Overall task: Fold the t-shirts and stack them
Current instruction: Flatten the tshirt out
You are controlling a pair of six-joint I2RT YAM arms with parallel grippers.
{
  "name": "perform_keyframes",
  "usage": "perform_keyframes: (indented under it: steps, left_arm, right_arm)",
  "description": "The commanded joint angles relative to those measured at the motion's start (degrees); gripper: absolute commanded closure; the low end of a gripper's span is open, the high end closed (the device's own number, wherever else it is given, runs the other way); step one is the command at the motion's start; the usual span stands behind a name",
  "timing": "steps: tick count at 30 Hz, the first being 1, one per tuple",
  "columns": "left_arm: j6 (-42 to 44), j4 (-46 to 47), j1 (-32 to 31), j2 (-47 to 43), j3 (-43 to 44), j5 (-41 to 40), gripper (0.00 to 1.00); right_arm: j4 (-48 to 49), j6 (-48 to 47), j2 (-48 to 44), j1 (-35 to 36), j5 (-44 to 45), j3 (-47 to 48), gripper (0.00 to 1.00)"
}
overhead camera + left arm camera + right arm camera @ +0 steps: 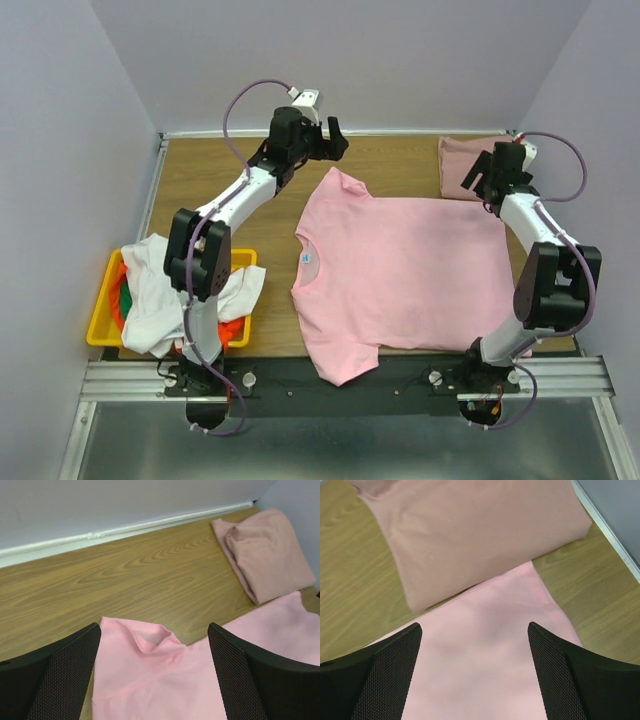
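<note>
Top external view shows a bright pink short-sleeved cotton t-shirt (400,275) spread flat in the middle of the wooden desk (215,180). Its collar points to 9 o'clock and its hem to 3 o'clock. A small pale neck label (307,258) sits inside the collar. One sleeve reaches toward 12 o'clock and the other hangs over the near desk edge at 6 o'clock.

At about 1 o'clock, in the far corner, lies a folded dusty rose-pink t-shirt (462,165). In the right wrist view the bright pink hem corner lies against its near edge.

At 8 o'clock a yellow plastic bin (103,322) holds a crumpled white t-shirt (160,290) that spills over its rim. Orange cloth (232,332) and a sliver of green cloth (122,298) show beneath it.

The left end effector (336,140) hovers at 11 o'clock over the far sleeve. In the left wrist view its black mesh-faced fingers (70,670) stand wide apart with the rumpled sleeve tip between them, gripping nothing.

The right end effector (478,178) is at 2 o'clock, above the far hem corner. Its fingers (555,665) are likewise spread wide and hold nothing. Neither set of fingertips touches the cloth.
</note>
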Motion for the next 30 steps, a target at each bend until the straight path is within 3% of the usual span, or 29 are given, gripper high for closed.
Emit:
perform_keyframes:
  steps: [1, 8, 15, 22, 30]
  left_arm:
    - [0.22, 5.54, -1.63, -10.51, -8.35, 1.57, 0.04]
    - [-0.75, 7.48, -6.37, -17.63, -26.64, 0.42, 0.04]
    - [-5.84, 12.83, -8.92, -15.27, -39.03, 4.99, 0.04]
    - [-6.82, 14.60, -8.75, -10.79, -41.51, 6.21, 0.04]
    - [-5.94, 14.51, -5.50, -4.11, -39.06, 6.22, 0.04]
  right_arm:
    - [2.67, 0.23, -6.04, 0.11, -6.14, -2.48, 0.07]
    - [2.76, 4.62, -14.31, 0.20, -19.93, -13.37, 0.03]
    - [4.60, 6.56, -19.58, 1.95, -24.18, -22.96, 0.02]
    - [6.36, 7.96, -18.80, 3.19, -24.88, -27.18, 0.02]
    - [7.85, 9.72, -11.16, 4.68, -24.27, -26.48, 0.02]
